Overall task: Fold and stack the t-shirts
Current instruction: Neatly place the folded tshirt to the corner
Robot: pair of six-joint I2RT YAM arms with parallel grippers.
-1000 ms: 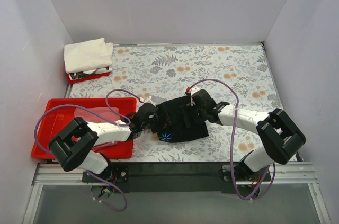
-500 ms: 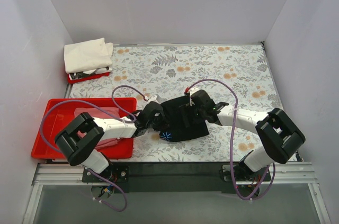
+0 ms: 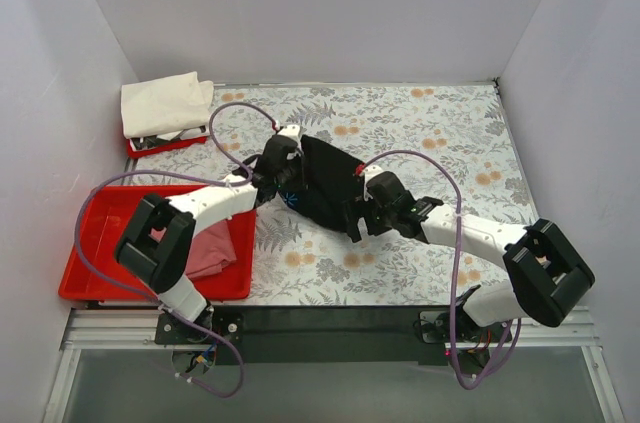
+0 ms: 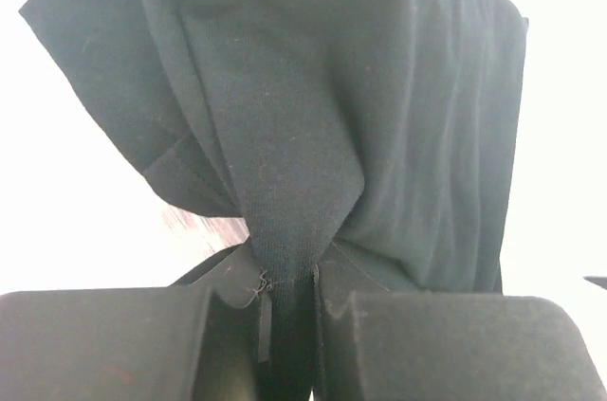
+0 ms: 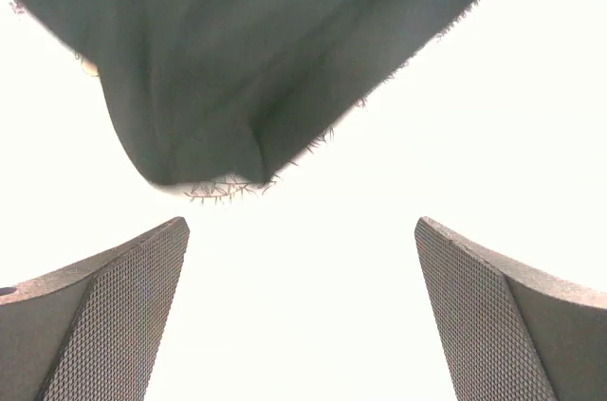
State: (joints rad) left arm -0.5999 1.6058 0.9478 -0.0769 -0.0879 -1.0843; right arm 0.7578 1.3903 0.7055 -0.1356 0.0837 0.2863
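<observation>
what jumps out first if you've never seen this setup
The black shirt, bunched mid-table, is pinched in the left pincer while the right pincer stands open beside it. Next, the pink shirt in the red tray at near left, and the cream shirt folded in the back left corner.

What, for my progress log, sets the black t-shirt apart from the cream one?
The black t-shirt is bunched mid-table, pinched by the left gripper; the cream t-shirt lies folded on a small red tray in the far-left corner, untouched. One is dark, the other pale. Both are soft cloth.
</observation>
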